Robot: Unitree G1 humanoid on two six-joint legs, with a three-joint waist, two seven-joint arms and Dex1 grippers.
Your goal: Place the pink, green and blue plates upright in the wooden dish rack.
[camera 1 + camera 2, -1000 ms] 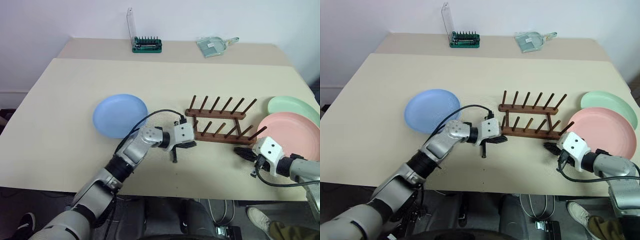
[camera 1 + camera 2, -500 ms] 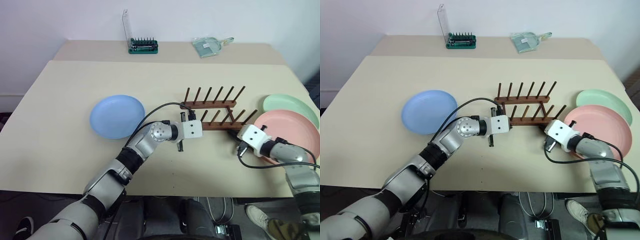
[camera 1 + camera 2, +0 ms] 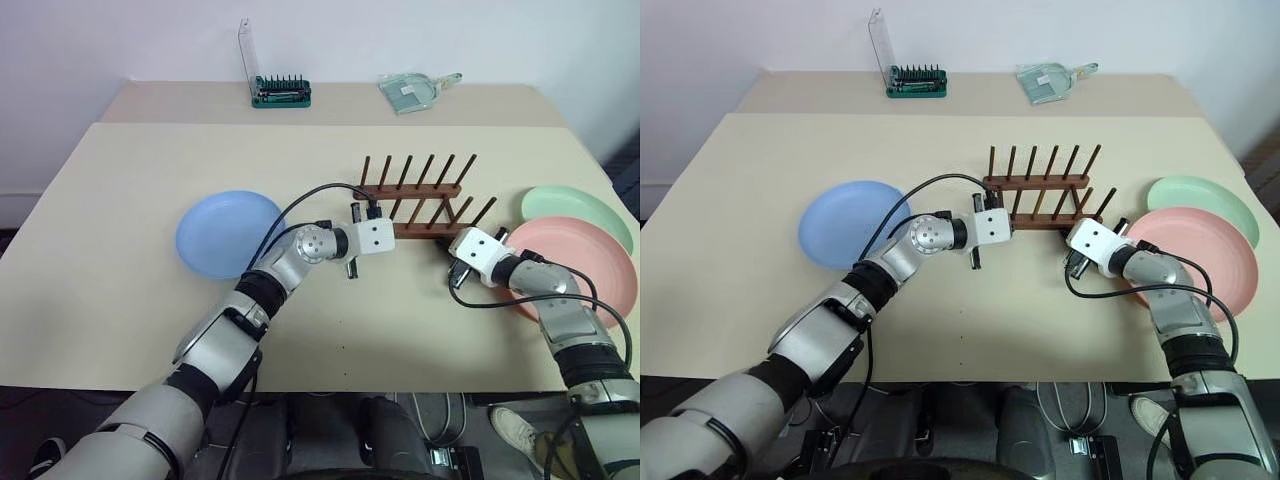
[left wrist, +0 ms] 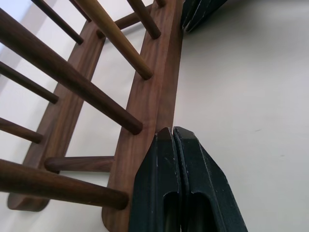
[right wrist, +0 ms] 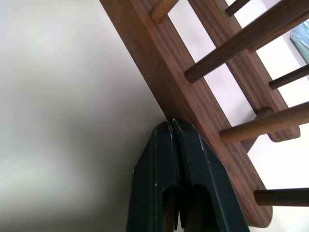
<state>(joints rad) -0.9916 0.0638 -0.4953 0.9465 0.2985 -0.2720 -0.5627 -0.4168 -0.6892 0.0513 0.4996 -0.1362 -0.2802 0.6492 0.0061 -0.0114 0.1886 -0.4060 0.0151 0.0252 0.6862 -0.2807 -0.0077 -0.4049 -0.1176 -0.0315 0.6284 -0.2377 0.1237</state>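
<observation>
Rack point(image 4: 159, 72) rail, wrist views: closed fingertips point(image 5: 176, 140) touching

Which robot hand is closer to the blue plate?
The left one. The left gripper is shut at the near rail of the wooden dish rack, with the blue plate to its left. The right gripper, also shut, is at the rack's right end.

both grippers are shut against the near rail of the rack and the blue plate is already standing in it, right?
Not quite. The blue plate lies flat on the table, left of the wooden dish rack, as the left eye view shows. Both the left gripper and right gripper are shut at the near rail.
</observation>
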